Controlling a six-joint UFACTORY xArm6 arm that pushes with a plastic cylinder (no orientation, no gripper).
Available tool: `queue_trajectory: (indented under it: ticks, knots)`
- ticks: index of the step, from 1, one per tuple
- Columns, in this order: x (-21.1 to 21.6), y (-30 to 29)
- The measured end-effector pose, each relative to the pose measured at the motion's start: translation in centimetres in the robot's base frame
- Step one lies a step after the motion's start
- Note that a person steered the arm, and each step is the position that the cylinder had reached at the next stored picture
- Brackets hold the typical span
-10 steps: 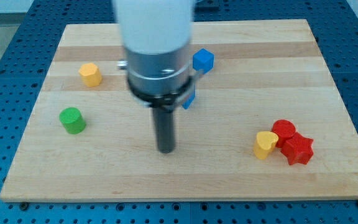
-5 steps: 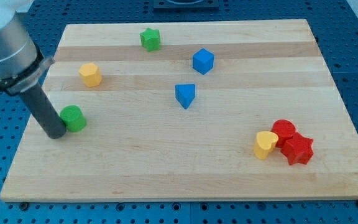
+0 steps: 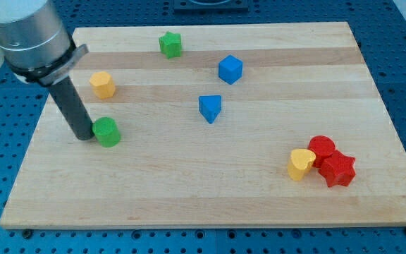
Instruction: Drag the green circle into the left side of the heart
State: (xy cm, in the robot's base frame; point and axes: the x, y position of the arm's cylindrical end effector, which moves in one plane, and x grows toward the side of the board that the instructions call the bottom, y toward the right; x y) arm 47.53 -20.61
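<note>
Camera view: my tip (image 3: pixel 83 135), the lower end of the straight dark rod, rests on the pale wooden board (image 3: pixel 189 197) near its left edge. There are no fingers on this rod, so nothing is spread, pressed together or pinching. The green circular block (image 3: pixel 106 132) sits touching my tip on its right side. Above and slightly right of my tip, near it, stands the yellow rounded block (image 3: pixel 103 84), whose exact shape is hard to make out. Farther toward the view's top and right of my tip is the green star-shaped block (image 3: pixel 170 44), close to the board's top edge. Well to the right of my tip lie the blue triangular block (image 3: pixel 210 108) and, above it, the blue cube (image 3: pixel 230 68). Far to the right and somewhat below my tip, the yellow heart-shaped block (image 3: pixel 301 164) rests well apart from the green circular block. Touching the heart's right side is a red rounded block (image 3: pixel 322 148), with a red star-shaped block (image 3: pixel 337 169) pressed against it.
</note>
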Motion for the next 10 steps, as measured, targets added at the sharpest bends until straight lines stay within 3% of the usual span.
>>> queue_trajectory:
  ticks: [2, 7, 10]
  knots:
    - [0.2, 3.0]
    - [1.8, 23.7]
    - [3.9, 29.4]
